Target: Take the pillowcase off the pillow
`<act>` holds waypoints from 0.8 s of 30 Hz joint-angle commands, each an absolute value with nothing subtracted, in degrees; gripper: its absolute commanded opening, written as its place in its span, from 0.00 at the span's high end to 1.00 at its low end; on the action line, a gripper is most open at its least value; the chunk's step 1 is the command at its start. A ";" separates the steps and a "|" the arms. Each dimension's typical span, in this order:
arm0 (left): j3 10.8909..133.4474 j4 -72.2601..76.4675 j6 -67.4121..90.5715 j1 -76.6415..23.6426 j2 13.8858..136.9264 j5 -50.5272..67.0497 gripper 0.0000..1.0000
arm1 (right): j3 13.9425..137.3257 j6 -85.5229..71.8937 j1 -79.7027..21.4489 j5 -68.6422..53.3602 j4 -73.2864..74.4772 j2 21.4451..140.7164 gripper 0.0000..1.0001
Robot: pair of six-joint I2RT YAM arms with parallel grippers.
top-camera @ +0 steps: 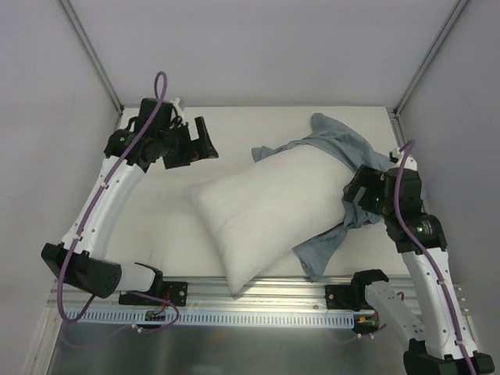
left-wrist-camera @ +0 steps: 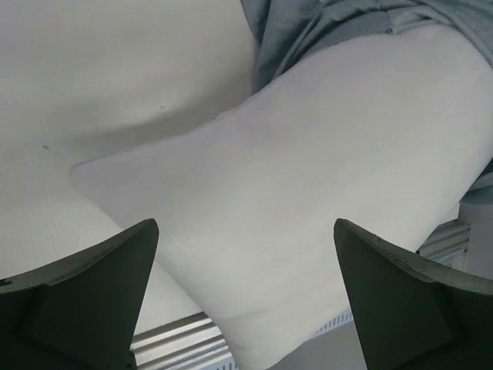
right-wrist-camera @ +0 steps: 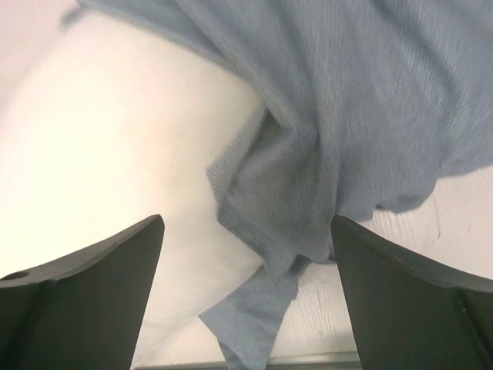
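The plump white pillow (top-camera: 262, 211) lies slantwise across the middle of the table. The grey-blue pillowcase (top-camera: 340, 144) is bunched over the pillow's far right end, and one flap (top-camera: 319, 251) trails toward the near edge. My left gripper (top-camera: 205, 141) hangs open above the back left, apart from the pillow. From its wrist I see the pillow (left-wrist-camera: 308, 169) and pillowcase (left-wrist-camera: 323, 23) beyond the open left gripper (left-wrist-camera: 245, 225). My right gripper (top-camera: 353, 209) stands open over the pillowcase at the pillow's right side. In its wrist view the pillowcase (right-wrist-camera: 347, 116) drapes over the pillow (right-wrist-camera: 115, 139), loose between the right gripper's (right-wrist-camera: 246, 220) jaws.
A metal rail (top-camera: 258, 316) runs along the near edge, and the pillow's near corner reaches it. White walls with metal posts (top-camera: 94, 55) close in the back and sides. Bare white tabletop (top-camera: 156, 226) shows left of the pillow.
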State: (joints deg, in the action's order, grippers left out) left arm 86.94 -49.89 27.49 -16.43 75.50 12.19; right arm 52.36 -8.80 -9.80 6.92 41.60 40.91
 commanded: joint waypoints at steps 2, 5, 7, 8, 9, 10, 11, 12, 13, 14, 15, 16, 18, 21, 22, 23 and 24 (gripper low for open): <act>93.50 -50.27 31.19 -26.53 85.24 4.76 0.01 | 64.49 -4.40 -10.11 9.67 40.69 48.67 0.04; 99.47 -50.45 33.22 -31.80 92.79 3.52 0.01 | 75.38 -1.06 -10.19 10.28 44.27 60.79 0.01; 104.92 -50.80 33.75 -35.14 98.49 3.87 0.01 | 84.05 1.56 -10.28 10.80 47.70 70.69 0.00; 106.77 -51.41 33.84 -36.29 100.53 3.87 0.01 | 86.81 2.10 -10.20 10.46 48.68 73.80 0.00; 110.18 -51.94 33.92 -38.39 102.29 3.95 0.01 | 89.36 2.81 -10.46 8.63 49.65 76.70 0.03; 111.43 -52.38 34.19 -39.28 105.87 4.39 0.01 | 93.74 3.94 -10.55 8.27 50.96 81.95 0.04; 113.01 -53.08 34.19 -40.16 107.56 5.18 0.01 | 95.78 4.48 -10.98 8.09 51.85 84.35 0.04; 113.20 -53.26 34.36 -40.95 109.67 5.19 0.01 | 97.80 5.18 -11.94 7.82 52.38 86.46 0.04; 113.12 -53.26 34.28 -42.44 110.38 5.36 0.01 | 101.04 6.14 -12.39 8.34 53.34 90.40 0.04; 112.51 -53.26 34.36 -42.97 111.17 5.45 0.01 | 102.38 6.59 -12.91 8.61 53.35 92.18 0.04; 111.98 -53.17 34.28 -43.41 112.14 5.88 0.01 | 103.44 6.85 -13.62 8.79 53.44 93.85 0.04; 110.93 -53.17 34.19 -44.03 112.41 6.15 0.03 | 105.10 7.03 -13.62 8.53 53.00 96.83 0.04; 109.61 -53.09 34.19 -44.21 112.76 6.68 0.16 | 106.69 6.94 -13.62 8.35 52.91 100.00 0.02; 108.20 -53.26 33.31 -44.21 112.59 6.94 0.72 | 109.77 6.77 -13.54 11.14 53.26 106.16 0.06; 107.76 -53.26 33.22 -44.21 112.41 6.94 0.90 | 110.47 6.51 -13.45 12.47 53.44 107.48 0.17; 106.80 -53.17 32.87 -44.21 111.80 6.77 1.00 | 111.44 5.46 -13.10 14.39 53.61 109.32 0.25; 106.09 -53.17 32.78 -44.21 111.36 6.68 1.00 | 111.62 4.84 -12.49 14.59 53.53 109.77 0.34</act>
